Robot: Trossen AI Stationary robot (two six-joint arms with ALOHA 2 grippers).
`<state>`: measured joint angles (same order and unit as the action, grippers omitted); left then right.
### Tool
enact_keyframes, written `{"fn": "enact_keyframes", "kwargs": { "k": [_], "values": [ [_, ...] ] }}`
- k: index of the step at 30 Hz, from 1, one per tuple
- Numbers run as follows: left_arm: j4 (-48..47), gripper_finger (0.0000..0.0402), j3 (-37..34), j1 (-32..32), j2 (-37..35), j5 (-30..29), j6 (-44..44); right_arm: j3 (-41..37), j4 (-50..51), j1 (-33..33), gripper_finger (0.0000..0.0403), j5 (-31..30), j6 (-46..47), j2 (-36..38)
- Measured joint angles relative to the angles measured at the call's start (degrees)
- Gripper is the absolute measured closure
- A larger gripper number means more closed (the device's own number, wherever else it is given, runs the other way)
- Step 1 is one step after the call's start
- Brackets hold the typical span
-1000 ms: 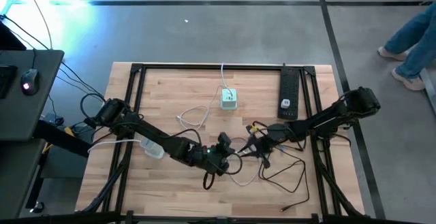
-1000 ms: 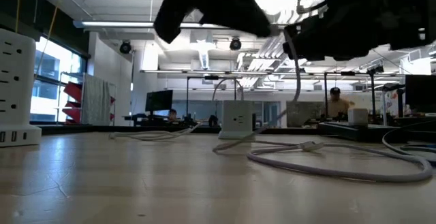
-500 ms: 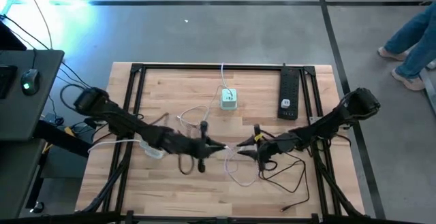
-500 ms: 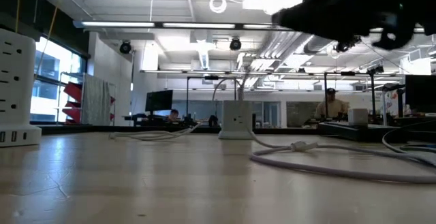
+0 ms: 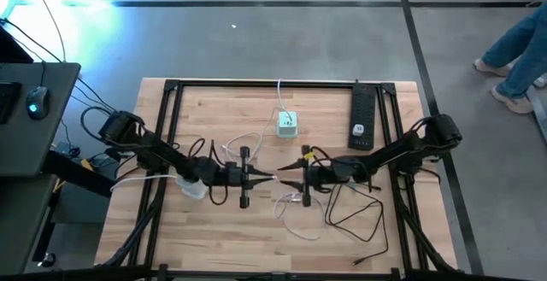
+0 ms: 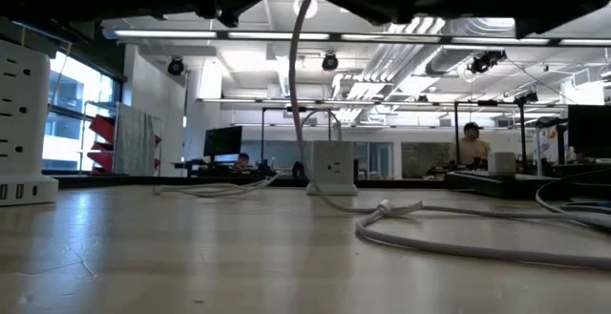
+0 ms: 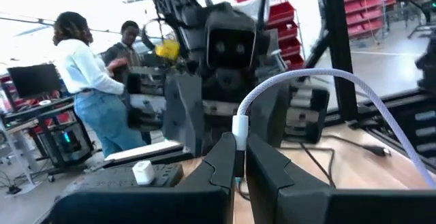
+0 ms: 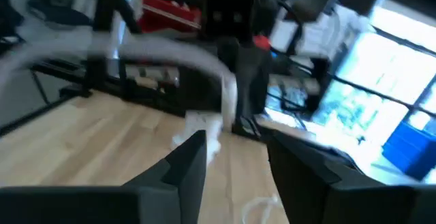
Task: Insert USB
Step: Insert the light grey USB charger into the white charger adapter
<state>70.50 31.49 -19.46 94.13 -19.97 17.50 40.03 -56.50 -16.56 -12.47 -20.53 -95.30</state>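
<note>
A white USB cable (image 5: pixel 289 215) lies looped on the wooden table, and one end is raised between the two arms. My left gripper (image 5: pixel 259 177) reaches in from the table's left and is shut on that end, as the left wrist view shows (image 7: pixel 240 163). My right gripper (image 5: pixel 286 178) faces it from the right, a short way off. Its fingers are open (image 8: pixel 235 157) and touch nothing. A white cube charger (image 5: pixel 287 124) stands on its base toward the far edge. In the low view the charger (image 6: pixel 331 168) sits behind the hanging cable (image 6: pixel 294 85). My left gripper pinches the white cable's plug end (image 7: pixel 240 130) between its two fingers, coming level from the table's left. The plug is lifted clear. The cord arcs up out of the fingers (image 7: pixel 300 80), drops away, and lies slack on the table (image 6: pixel 420 233).
A black power strip (image 5: pixel 362 114) lies along the far right of the table. A white power strip (image 5: pixel 193 187) sits under the left arm. A thin black cable (image 5: pixel 352 214) is coiled near the right arm. A second white cord (image 5: pixel 243 144) runs toward the charger. People stand beyond the table.
Both grippers have risen and drawn level, facing each other at mid-table. The left one moved toward the far-left, the right one toward the left. The white cable's end was lifted higher and still hangs from above, while its loop stays on the wood.
</note>
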Motion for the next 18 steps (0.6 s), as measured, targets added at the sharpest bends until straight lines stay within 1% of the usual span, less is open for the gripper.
{"fn": "enact_keyframes", "kwargs": {
  "k": [3, 7, 18],
  "values": [
    [0.2, 0.0401, 0.1, -0.3, 0.0, 0.0, 0.0, 1.5, 2.7, -0.3, 0.0236, 0.1, -0.8, 0.0],
    [0.1, 0.0401, 0.1, -0.5, 0.0, 0.0, 0.1, 2.2, 2.9, -0.3, 0.024, 0.1, -0.3, 0.0],
    [-0.3, 0.0401, 0.1, -0.4, 0.0, -0.7, -0.4, 2.4, 2.2, -0.3, 0.0312, 0.3, 2.2, 0.0]
  ]
}}
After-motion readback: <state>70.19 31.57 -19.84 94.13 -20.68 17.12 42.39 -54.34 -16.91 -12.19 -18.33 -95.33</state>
